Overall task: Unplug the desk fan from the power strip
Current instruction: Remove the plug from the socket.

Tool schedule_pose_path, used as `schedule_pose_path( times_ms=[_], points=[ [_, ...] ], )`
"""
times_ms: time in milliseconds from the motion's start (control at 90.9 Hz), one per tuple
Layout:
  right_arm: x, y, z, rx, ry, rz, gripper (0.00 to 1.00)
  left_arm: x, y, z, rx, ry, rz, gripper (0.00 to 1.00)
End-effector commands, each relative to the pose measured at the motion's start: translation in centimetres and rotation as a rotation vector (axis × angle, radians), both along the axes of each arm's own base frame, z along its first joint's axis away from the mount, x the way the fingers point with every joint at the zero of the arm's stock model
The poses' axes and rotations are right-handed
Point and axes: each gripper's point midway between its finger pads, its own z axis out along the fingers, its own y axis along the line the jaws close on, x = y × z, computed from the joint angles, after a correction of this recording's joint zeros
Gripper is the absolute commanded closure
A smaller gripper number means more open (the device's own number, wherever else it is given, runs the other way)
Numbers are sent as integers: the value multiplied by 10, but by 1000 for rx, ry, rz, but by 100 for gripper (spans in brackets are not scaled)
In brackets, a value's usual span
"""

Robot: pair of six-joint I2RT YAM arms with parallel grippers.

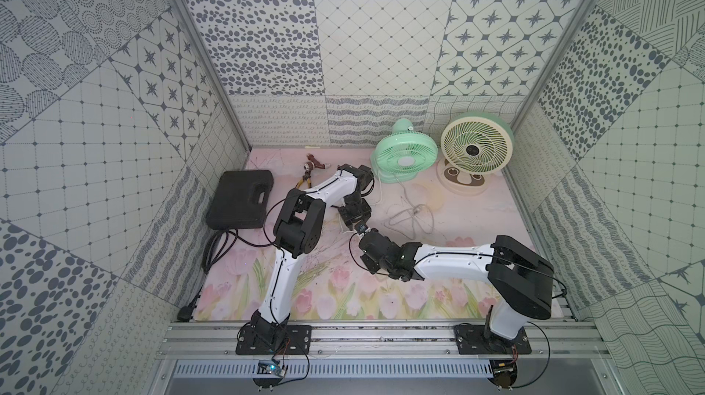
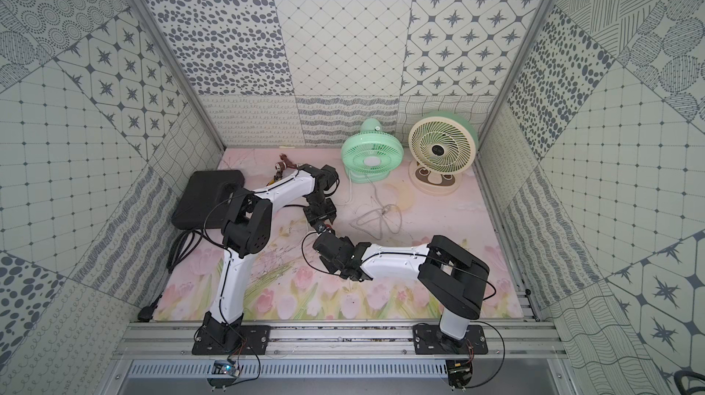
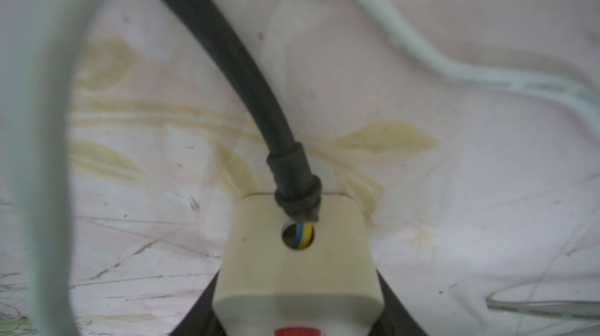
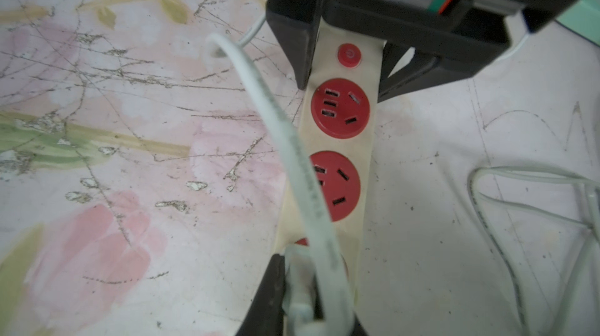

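The cream power strip with its red sockets lies on the floral mat; both top views hide it under the grippers. My left gripper is shut on the strip's end by the red switch, where the black cord enters. My right gripper is shut on a white plug seated in a socket. The plug's white cord arcs upward. At the back right stand a mint-green desk fan and a cream one.
A black tool case lies at the left wall, with pliers to the right of it and a coiled black cable in front. A loose loop of white cord lies right of the grippers. Patterned walls enclose the mat on three sides.
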Motion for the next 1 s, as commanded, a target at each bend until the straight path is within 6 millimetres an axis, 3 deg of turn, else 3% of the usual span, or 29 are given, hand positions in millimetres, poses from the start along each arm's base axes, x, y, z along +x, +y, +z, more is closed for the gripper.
schedule_pose_path(
  times_ms=[0, 198, 429, 682, 990],
  points=[
    [11, 9, 26, 189, 26, -35, 100, -60, 51, -16, 250, 251, -12, 100],
    [23, -8, 29, 370, 135, -119, 100, -61, 51, -16, 249, 253, -13, 100],
    [25, -12, 30, 398, 157, -130, 100, -60, 51, -16, 246, 251, -13, 100],
    [23, -8, 29, 359, 133, -109, 100, -61, 51, -16, 245, 252, -14, 100],
    [9, 9, 29, 183, 12, -25, 100, -61, 50, -19, 242, 255, -14, 100]
  ],
)
